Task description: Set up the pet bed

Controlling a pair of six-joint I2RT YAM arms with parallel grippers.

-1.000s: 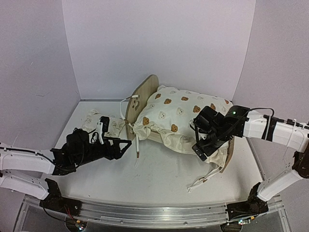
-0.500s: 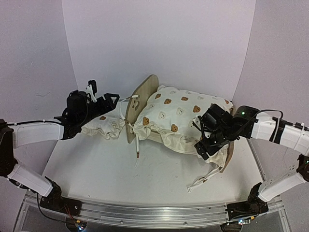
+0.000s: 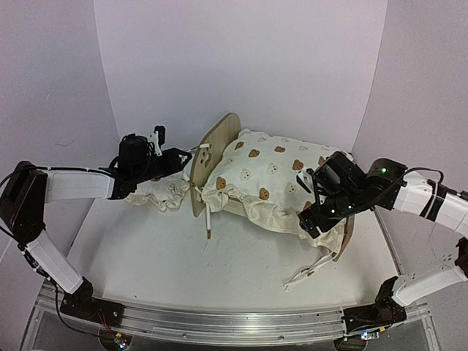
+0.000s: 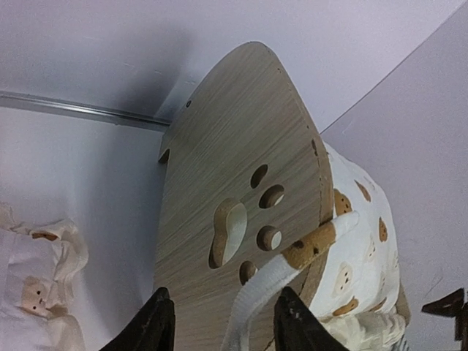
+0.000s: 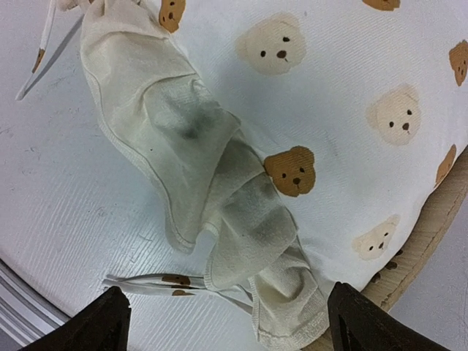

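Observation:
The pet bed shows as a light-wood headboard (image 3: 217, 146) with a paw-print cutout (image 4: 232, 228) and a wooden foot end (image 3: 346, 235). A cream bear-print cushion (image 3: 278, 174) lies on top of it. My left gripper (image 3: 184, 156) is at the back of the headboard. Its jaws (image 4: 223, 325) stand apart, and a white cushion tie (image 4: 289, 270) runs between them close to the right finger (image 4: 296, 322). My right gripper (image 3: 314, 212) hovers wide open (image 5: 238, 325) over the cushion's ruffled corner (image 5: 241, 219) near the foot end (image 5: 428, 234).
A small bear-print pillow (image 3: 156, 191) lies on the table left of the headboard, under my left arm. Loose ties trail on the table at the front of the headboard (image 3: 208, 223) and below the foot end (image 3: 303, 272). White walls enclose the table.
My left arm has swung from low at the front left up over the small pillow to the headboard, and its jaws have narrowed. The right gripper has shifted slightly up.

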